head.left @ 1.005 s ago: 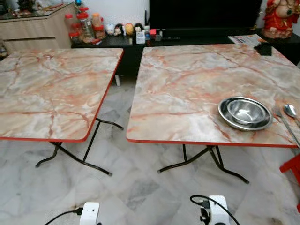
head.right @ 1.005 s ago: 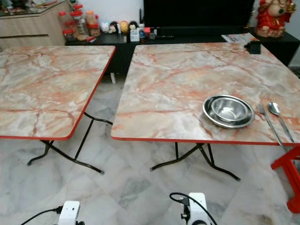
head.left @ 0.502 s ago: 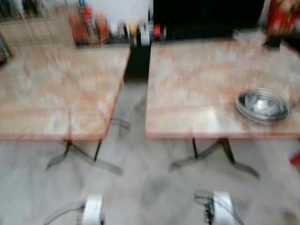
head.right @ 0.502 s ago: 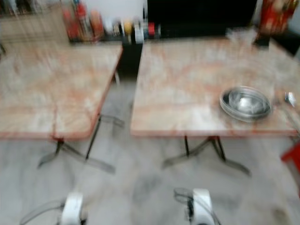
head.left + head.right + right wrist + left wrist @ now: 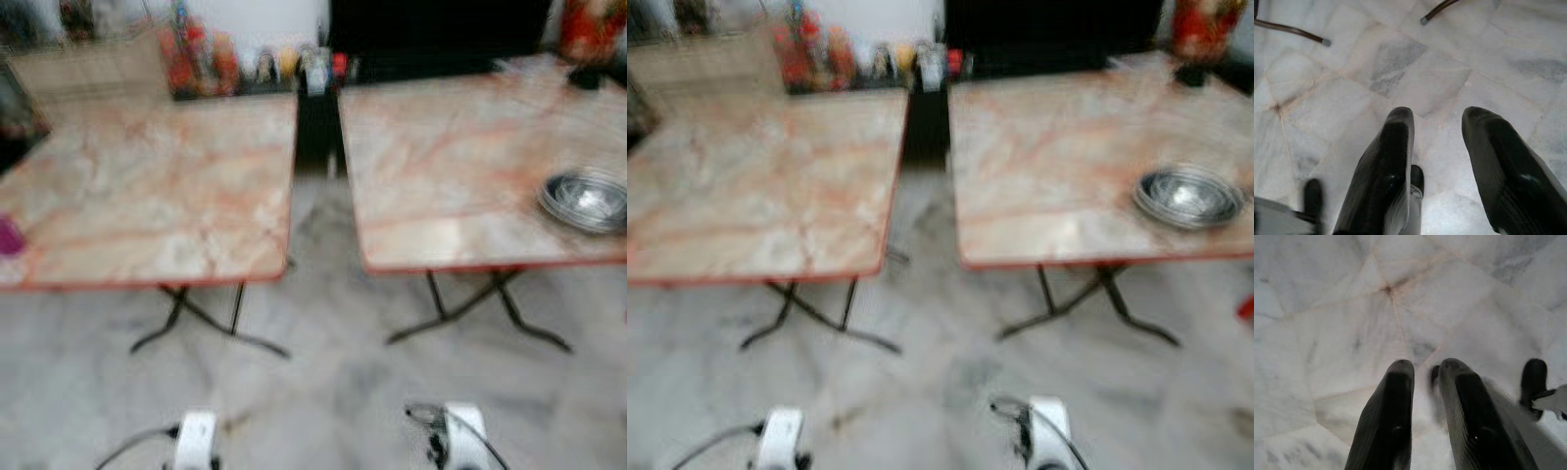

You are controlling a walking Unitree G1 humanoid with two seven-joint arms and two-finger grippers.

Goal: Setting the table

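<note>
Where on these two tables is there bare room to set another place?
The left marble-patterned table is bare except a small pink object at its left edge. The right marble-patterned table is free left of the stacked steel bowls.

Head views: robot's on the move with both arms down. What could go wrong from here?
1. The eye views are blurred, so the bowl by the right table's front edge is hard to locate; a reach now could miss or nudge it off.
2. Table legs splay out over the floor ahead: a trip risk.
3. The left gripper and right gripper hang empty over the floor, nothing carried yet.
</note>
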